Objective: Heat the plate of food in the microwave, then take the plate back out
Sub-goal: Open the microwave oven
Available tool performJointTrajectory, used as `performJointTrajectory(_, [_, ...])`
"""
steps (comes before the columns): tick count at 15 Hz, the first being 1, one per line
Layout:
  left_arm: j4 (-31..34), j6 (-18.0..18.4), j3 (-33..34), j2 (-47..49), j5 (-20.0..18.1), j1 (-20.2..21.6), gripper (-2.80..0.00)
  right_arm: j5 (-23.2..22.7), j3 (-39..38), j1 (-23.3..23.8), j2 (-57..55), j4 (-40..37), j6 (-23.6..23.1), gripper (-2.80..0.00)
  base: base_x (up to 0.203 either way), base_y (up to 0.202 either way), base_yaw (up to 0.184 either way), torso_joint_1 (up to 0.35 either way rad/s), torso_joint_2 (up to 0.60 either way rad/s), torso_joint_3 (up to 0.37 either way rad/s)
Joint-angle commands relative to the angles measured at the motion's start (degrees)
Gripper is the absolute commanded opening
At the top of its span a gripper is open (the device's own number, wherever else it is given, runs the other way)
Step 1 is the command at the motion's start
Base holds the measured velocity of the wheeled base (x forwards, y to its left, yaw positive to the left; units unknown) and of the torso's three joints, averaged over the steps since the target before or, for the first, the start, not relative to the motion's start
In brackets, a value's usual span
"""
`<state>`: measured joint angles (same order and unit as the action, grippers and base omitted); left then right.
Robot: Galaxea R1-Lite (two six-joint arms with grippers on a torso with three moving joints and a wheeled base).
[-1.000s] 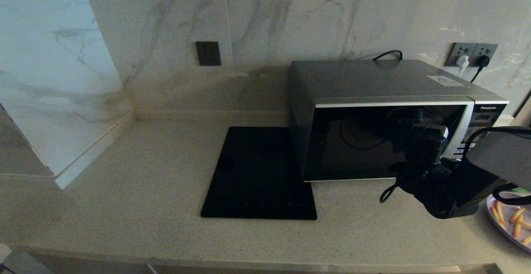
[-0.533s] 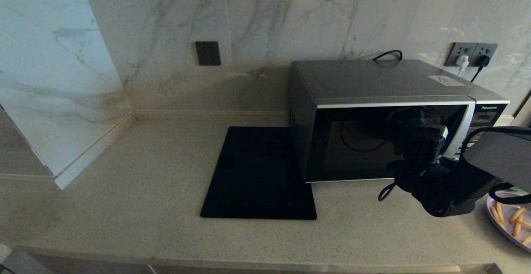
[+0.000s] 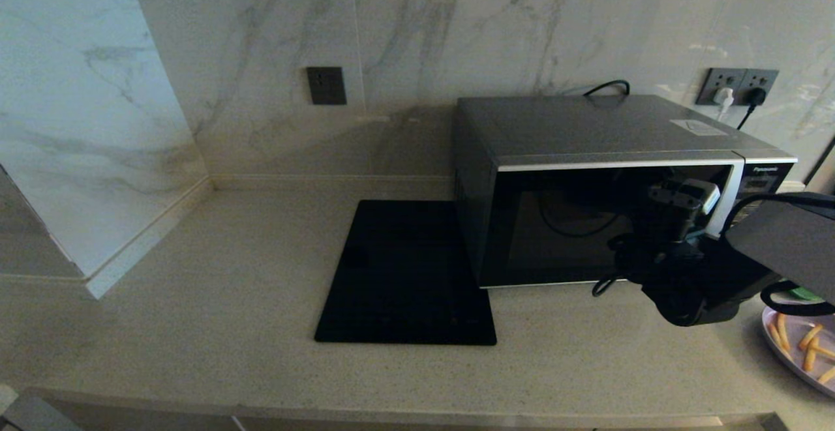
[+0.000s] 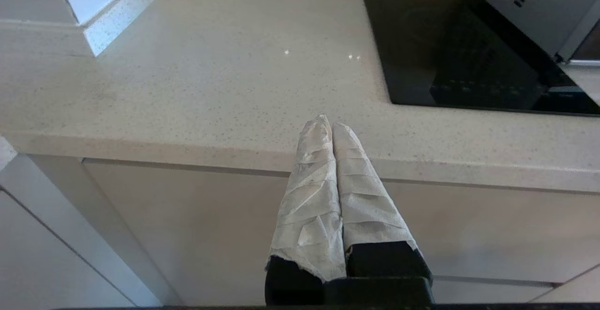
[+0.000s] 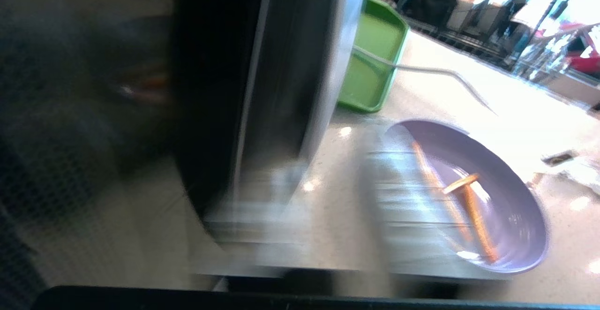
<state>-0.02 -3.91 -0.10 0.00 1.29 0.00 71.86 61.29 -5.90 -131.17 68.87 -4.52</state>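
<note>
The counter [image 3: 215, 300] is surveyed from above by the head view facing the wall, while its front edge and the black mat [image 4: 468, 52], shared with that view, are seen from low by the left wrist view, and the microwave [image 5: 262, 89] is pressed close by the right wrist view.

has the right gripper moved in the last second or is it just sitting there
Yes. In the head view the right gripper has shifted up and right across the microwave door, toward its silver trim.
</note>
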Motion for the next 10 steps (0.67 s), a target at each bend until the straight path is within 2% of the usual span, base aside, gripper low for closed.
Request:
performJointTrajectory(1, [0.02,-0.02,0.01,0.00,0.02,0.00,-2.80,2.75,-1.33,-0.08,-0.53,-0.58,-0.37,-2.80,0.000,0.000,0.000,0.000,0.00,0.000])
performJointTrajectory(10, [0.02,-0.04,0.01,0.00,0.02,0.00,-2.80,3.27,-10.90,-0.05,4.09,-0.23,1.60,-2.80,0.000,0.000,0.000,0.000,0.00,0.000])
